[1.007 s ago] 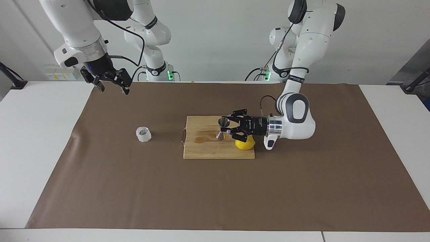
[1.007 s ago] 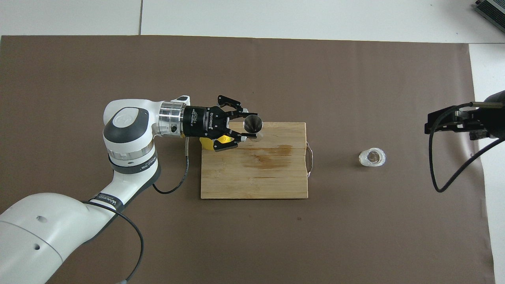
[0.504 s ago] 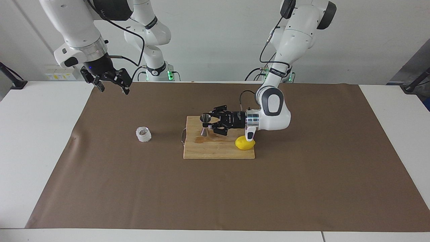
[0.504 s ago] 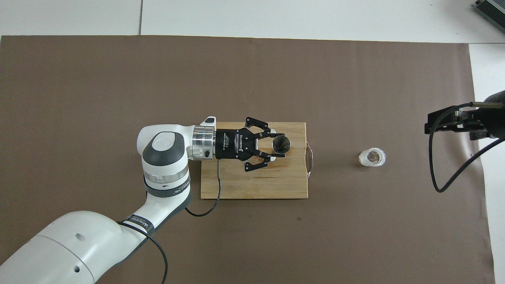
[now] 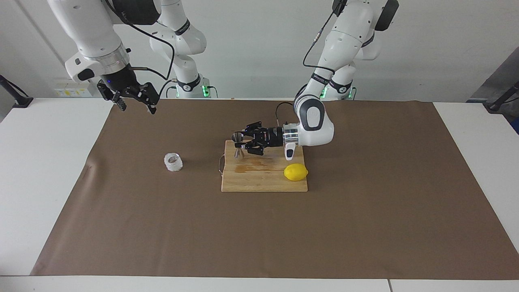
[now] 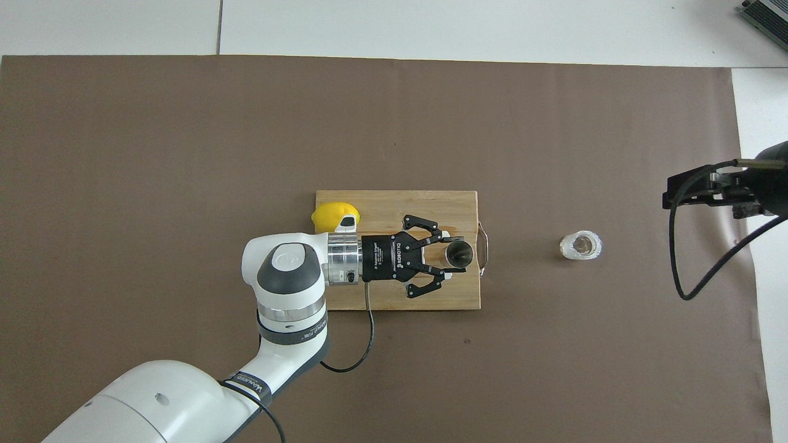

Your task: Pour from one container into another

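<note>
1. Right gripper (image 5: pixel 134 101): waits raised over the brown mat's (image 5: pixel 365 227) edge at the right arm's end; fingers spread wide, holding nothing; unmoved.
2. Glass cup (image 5: pixel 173 162): upright on the mat, well apart from the board; unmoved.
3. Cutting board (image 5: pixel 259 178): on the tabletop's (image 5: pixel 40 162) mat.
4. Jigger (image 5: pixel 238 144): upright, pinched at the waist.
5. Left gripper (image 5: pixel 245 142): forearm level, fingers clamped on the jigger, over the board's handle end; 1 second ago it covered the lemon (image 5: pixel 295 172).
</note>
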Tool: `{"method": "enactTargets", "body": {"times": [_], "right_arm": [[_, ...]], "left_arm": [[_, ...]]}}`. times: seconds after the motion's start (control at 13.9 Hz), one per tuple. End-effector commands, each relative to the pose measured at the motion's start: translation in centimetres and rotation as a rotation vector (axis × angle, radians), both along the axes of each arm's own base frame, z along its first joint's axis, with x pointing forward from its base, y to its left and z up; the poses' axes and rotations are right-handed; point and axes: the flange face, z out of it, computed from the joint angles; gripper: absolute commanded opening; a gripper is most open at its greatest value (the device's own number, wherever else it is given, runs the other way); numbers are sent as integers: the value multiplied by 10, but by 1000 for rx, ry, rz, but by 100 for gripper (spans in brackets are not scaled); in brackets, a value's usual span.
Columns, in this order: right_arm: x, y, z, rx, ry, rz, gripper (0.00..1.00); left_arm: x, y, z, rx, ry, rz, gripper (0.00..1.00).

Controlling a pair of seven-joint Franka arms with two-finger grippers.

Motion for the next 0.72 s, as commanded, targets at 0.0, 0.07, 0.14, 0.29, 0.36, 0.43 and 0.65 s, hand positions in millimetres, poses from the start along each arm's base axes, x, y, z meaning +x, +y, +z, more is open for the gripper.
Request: {"method": "enactTargets", "body": {"times": [0.0,0.07,0.14,0.29,0.36,0.43,0.65], "right_arm": [[-8,-2,0,2,7,-10,100],[-8,-2,0,2,7,-10,100],[-8,0,1,2,4,-7,100],[-8,0,0,2,4,-4,100],[-8,0,0,2,4,-2,100],[-8,0,0,2,5,-1,100],[-11,5,-5,4,13,15,100]], "left_arm": [[-13,6,4,23,-18,59,0],[-11,8,4,19,-12,76,0],[-4,16,3,20,-10,100,0],[-8,14,-1,34,1,116,0],[-8,16,-3,46,5,131,0],[-10,16,-6,68,6,140,0],[-10,17,-8,78,10,162,0]]}}
